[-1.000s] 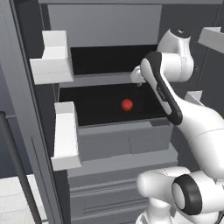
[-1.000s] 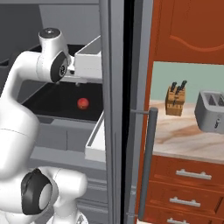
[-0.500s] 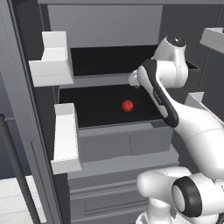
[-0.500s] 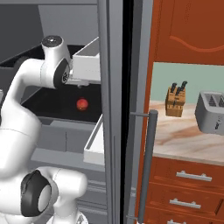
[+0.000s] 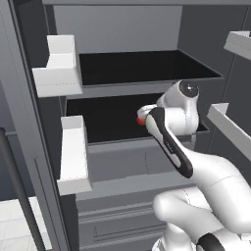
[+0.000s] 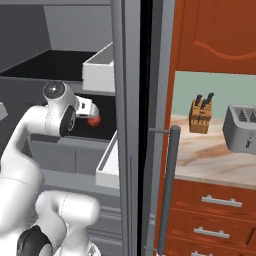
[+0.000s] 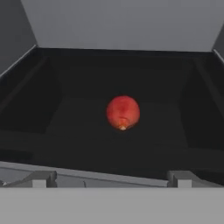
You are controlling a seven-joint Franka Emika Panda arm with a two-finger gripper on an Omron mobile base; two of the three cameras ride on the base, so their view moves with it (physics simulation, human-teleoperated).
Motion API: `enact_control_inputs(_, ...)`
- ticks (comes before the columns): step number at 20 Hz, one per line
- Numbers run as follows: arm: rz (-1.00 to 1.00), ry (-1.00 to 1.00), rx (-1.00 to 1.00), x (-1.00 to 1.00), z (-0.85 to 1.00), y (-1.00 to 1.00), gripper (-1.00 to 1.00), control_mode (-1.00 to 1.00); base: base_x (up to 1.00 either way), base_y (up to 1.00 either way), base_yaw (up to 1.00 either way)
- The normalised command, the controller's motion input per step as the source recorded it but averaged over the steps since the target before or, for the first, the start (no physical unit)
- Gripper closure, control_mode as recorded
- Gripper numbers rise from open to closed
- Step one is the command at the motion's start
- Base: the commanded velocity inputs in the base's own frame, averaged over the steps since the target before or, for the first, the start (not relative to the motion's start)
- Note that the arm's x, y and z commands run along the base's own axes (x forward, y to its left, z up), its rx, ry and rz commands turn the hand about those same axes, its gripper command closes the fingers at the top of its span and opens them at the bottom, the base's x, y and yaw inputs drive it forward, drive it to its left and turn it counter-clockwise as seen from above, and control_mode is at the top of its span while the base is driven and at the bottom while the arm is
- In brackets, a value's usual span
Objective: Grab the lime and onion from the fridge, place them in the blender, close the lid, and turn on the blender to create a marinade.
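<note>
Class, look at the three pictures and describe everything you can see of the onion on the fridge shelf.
The onion is a small, rounded, red ball with a smooth, slightly glossy skin and a pale orange tip facing the hand camera. It sits alone on the black floor of the fridge's lower shelf, roughly mid-shelf. Nothing but the shelf touches it. The open gripper is short of it, fingertips wide apart.

Glossy white rounded arm [image 5: 206,171] with dark joints.

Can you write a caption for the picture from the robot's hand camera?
The open gripper faces a red onion sitting alone on the fridge's black shelf.
</note>
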Motion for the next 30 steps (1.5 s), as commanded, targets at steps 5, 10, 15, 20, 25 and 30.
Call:
enact_control_inputs(5, -0.01, 0.01, 0.00, 0.25, -0.32, 0.17, -1.00, -1.00, 0.00, 0.00, 0.00)
enact_control_inputs(10, -0.04, 0.15, 0.00, 0.44, 0.00, 0.02, -1.00, -1.00, 0.00, 0.00, 0.00)
enact_control_inputs(15, -0.05, 0.14, 0.00, 0.42, 0.00, 0.00, -1.00, -1.00, 0.00, 0.00, 0.00)
enact_control_inputs(20, -0.02, 0.04, 0.00, 0.22, -0.16, 0.00, -1.00, -1.00, 0.00, 0.00, 0.00)
enact_control_inputs(25, 0.00, 0.00, 0.00, 0.21, -0.36, 0.00, -1.00, -1.00, 0.00, 0.00, 0.00)
enact_control_inputs(30, 0.00, 0.00, 0.00, 0.32, -0.27, 0.00, -1.00, -1.00, 0.00, 0.00, 0.00)
